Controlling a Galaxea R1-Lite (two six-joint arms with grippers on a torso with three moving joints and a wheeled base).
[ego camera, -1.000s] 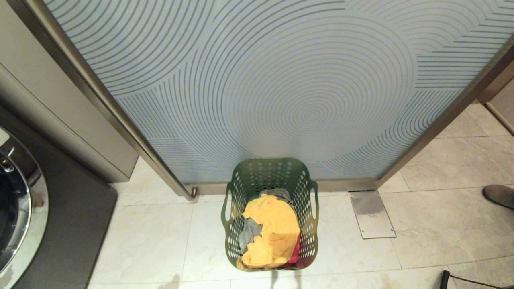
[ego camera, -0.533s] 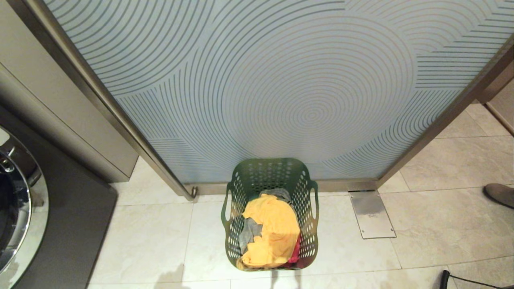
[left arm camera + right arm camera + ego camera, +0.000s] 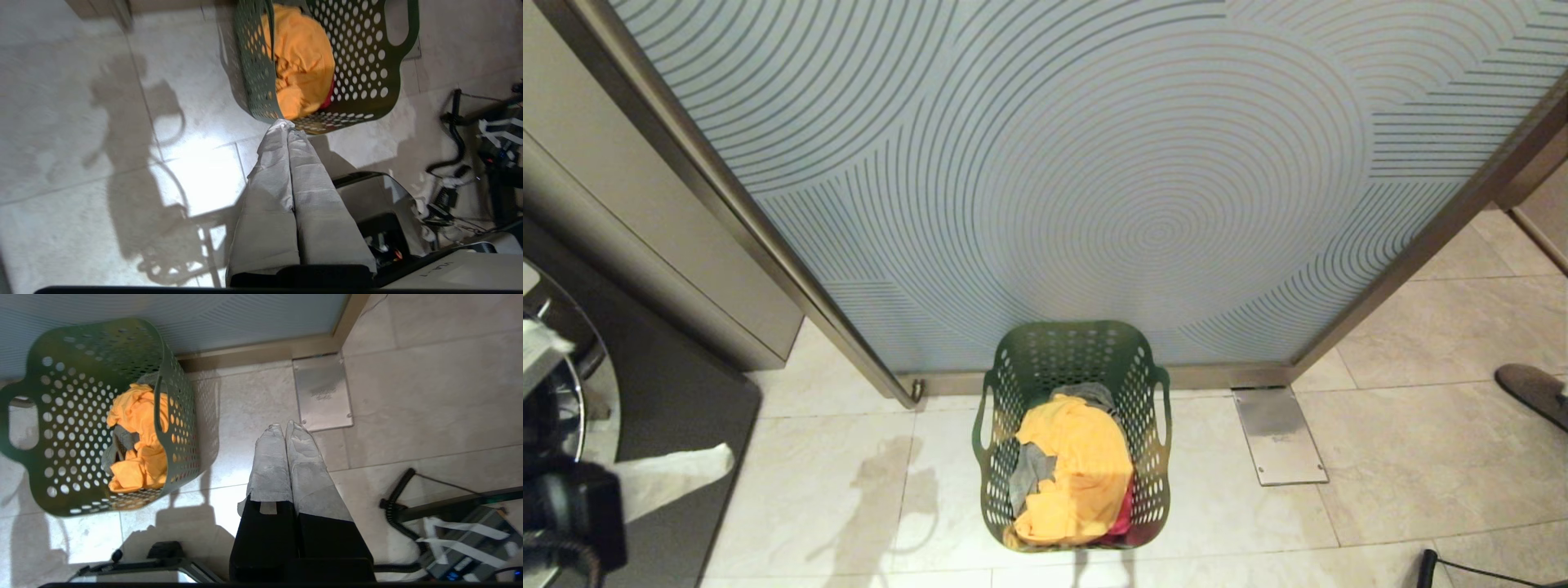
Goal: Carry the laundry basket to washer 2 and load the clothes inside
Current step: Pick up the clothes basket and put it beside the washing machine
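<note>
Pale stone tiles (image 3: pixel 1445 335) cover the floor in front of a tall frosted glass panel (image 3: pixel 1094 163) patterned with concentric rings and framed in brushed metal, with a small metal floor plate (image 3: pixel 1278 435) set at its foot. On the tiles, just in front of the panel, stands the laundry basket (image 3: pixel 1152 408), dark green and perforated, upright, with a loop handle on each side. Inside it lies an orange garment (image 3: pixel 1074 465) on top, a grey piece (image 3: pixel 1029 474) beside it and a bit of red cloth (image 3: pixel 1125 510) low against the right wall. A dark grey front-load washer (image 3: pixel 674 392) with a chrome door rim sits at the far left; I cannot read any number on it. The left gripper (image 3: pixel 286 125) hangs well to the left of the basket, in front of the washer, its cloth-wrapped fingers (image 3: pixel 306 179) pressed together on nothing. The right gripper (image 3: pixel 284 428) hovers short of the basket and floor plate, fingers (image 3: pixel 269 461) likewise pressed together and empty. A person's shoe (image 3: pixel 1535 392) shows at the right edge, and a black cable (image 3: pixel 1462 567) lies near the bottom right.
</note>
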